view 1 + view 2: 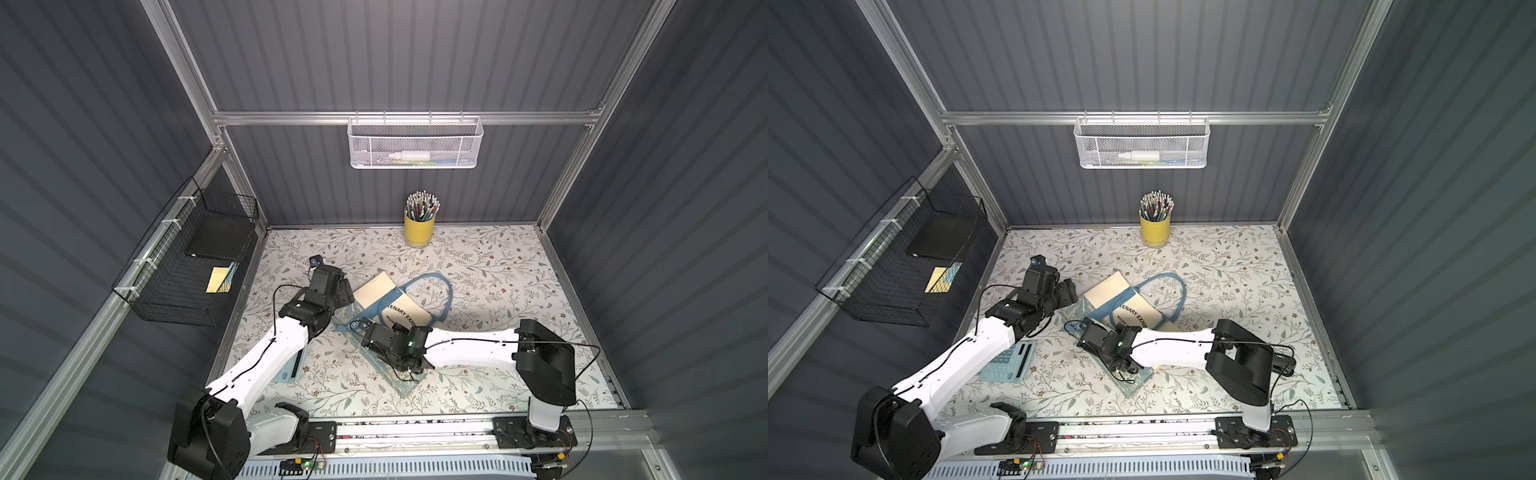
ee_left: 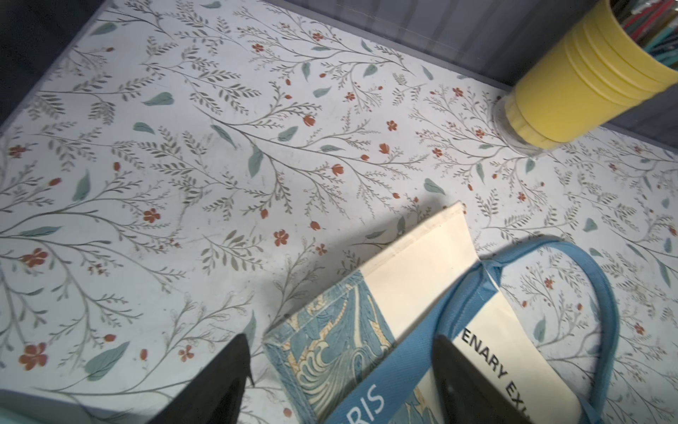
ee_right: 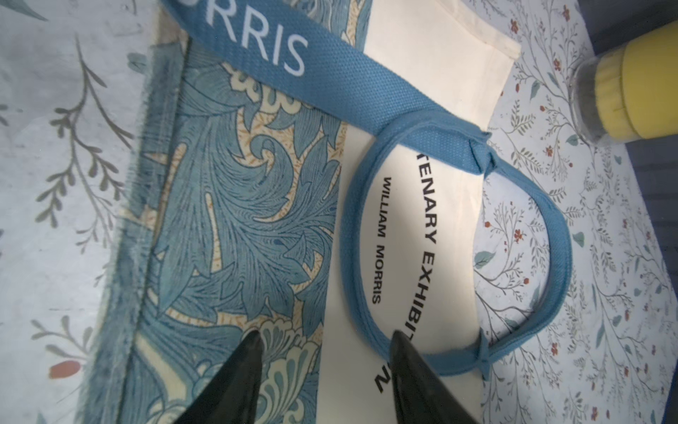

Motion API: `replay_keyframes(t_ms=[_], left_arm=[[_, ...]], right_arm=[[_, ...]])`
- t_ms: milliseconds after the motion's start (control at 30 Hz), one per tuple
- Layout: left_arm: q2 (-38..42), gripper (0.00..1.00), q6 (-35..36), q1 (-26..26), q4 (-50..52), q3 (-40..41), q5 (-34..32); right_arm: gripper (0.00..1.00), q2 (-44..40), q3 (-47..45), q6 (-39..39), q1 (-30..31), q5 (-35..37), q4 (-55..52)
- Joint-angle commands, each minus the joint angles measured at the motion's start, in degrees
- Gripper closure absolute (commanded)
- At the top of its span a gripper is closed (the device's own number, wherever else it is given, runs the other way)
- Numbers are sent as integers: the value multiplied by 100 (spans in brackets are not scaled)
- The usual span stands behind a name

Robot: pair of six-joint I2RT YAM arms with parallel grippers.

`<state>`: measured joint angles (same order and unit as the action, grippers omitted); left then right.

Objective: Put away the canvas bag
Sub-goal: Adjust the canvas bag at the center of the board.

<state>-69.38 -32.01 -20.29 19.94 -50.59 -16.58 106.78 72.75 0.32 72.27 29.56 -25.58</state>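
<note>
The left gripper [image 2: 341,337] is spread wide. One finger [image 2: 227,378] is over the bare table [image 1: 498,270]. The other finger [image 2: 466,378] is over the canvas bag [image 1: 376,291], by a blue handle strap [image 2: 400,367]. The far left corner of the bag sits between the two fingers. Nothing is pinched, and I cannot tell if a finger touches the cloth.

The right gripper [image 3: 326,333] is partly spread too. It points down at the bag, with one tip over the flower band [image 3: 238,220] and the other tip at the edge of the handle loop [image 3: 550,238]. The cloth between the tips lies flat and is not pinched.

The bag lies flat in the middle of the table, between the two arms. Its long side runs from far left to near right. The flower band at its bottom faces the near left. The handles point to the far right, toward the right wall. A yellow cup [image 1: 419,232] of pens stands well apart at the far wall.
</note>
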Motion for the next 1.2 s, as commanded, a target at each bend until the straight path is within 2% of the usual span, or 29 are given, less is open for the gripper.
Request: replay_keyframes(t_ms=[0, 100, 300, 567, 767, 833, 933, 1033, 1100, 1167], left_arm=[[75, 20, -32, 186, 346, -217, -321], [73, 18, -91, 359, 364, -271, -327], [74, 19, -33, 518, 290, -269, -94], [171, 20, -33, 525, 232, -137, 47], [179, 20, -20, 526, 236, -61, 241], [181, 20, 38, 526, 205, -10, 391], [205, 20, 129, 526, 176, 64, 577], [232, 22, 434, 526, 44, 173, 746], [185, 27, 734, 510, -187, 270, 1092], [-61, 32, 986, 330, -302, 236, 1317]], right_arm=[[38, 432, 314, 119, 43, 560, -509], [36, 1089, 725, 507, 24, 1208, -1269], [36, 1638, 1016, 1213, -139, 1541, -1845], [36, 1678, 1243, 1727, -392, 2337, -2169], [37, 1638, 1347, 1631, -662, 2379, -2158], [43, 1526, 1364, 1559, -768, 2388, -2104], [68, 1157, 1276, 1194, -910, 2301, -1746], [84, 870, 1233, 778, -1110, 1851, -1411], [98, 783, 1244, 574, -1242, 1519, -1323], [100, 747, 1249, 417, -1322, 1318, -1270]])
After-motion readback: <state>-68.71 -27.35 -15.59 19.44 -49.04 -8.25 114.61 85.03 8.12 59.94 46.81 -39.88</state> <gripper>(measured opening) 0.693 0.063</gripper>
